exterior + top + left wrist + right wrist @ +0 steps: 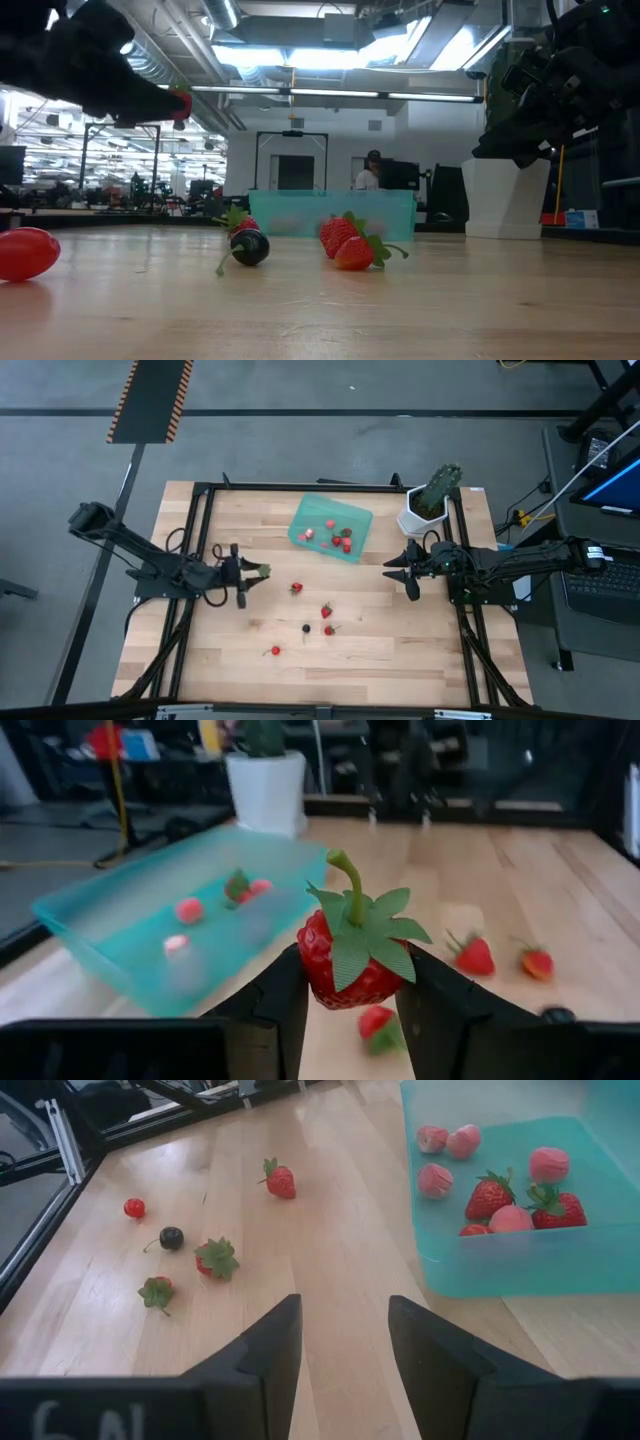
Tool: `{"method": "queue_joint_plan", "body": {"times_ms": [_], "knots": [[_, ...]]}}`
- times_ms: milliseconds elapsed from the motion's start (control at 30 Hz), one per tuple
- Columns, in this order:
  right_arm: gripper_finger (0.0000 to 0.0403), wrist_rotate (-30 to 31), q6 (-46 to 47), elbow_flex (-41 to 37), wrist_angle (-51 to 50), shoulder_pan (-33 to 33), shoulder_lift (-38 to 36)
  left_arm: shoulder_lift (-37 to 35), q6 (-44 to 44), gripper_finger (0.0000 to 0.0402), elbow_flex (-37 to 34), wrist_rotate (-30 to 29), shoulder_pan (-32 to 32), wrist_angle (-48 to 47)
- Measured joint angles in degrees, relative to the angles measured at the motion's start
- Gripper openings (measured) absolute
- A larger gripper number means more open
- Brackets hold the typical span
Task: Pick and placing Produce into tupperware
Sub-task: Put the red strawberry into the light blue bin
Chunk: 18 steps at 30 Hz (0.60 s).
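Strawberry [352,952] is sitting pinched between my left gripper [243,572] fingers, green cap and stem pointing up, lifted clear of the table [420,650]. Working outward: the tupperware [312,510] is lying ahead of this claw, toward the far right, its long axis running slantwise, several berries already resting inside. Between us the wood is mostly bare; one loose strawberry [296,588] is lying just right of my claw, below the path. My left arm is carrying, so it is making the delivery. My right gripper [405,572] is hanging right of the container, jaws parted and holding nothing. Other berries are lying scattered nearer, one dark berry [306,627] among them. A white pot [418,518] is standing beyond the tub's right end.
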Motion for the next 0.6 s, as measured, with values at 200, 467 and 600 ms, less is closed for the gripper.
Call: {"method": "queue_joint_plan", "body": {"times_ms": [200,467,600], "knots": [[0.0154,0.0,0.0,0.0,-0.01,0.0,0.0,0.02,4.23,0.012,-4.71,-0.54,0.49,13.6],[0.0154,0.0,-0.02,0.0,-0.02,0.01,0.0,0.09,10.87,0.012,-4.28,-4.93,1.53,17.3],[0.0154,0.0,-0.2,0.0,0.0,0.02,0.0,0.51,10.82,0.012,-4.24,-7.41,3.82,17.48]]}}
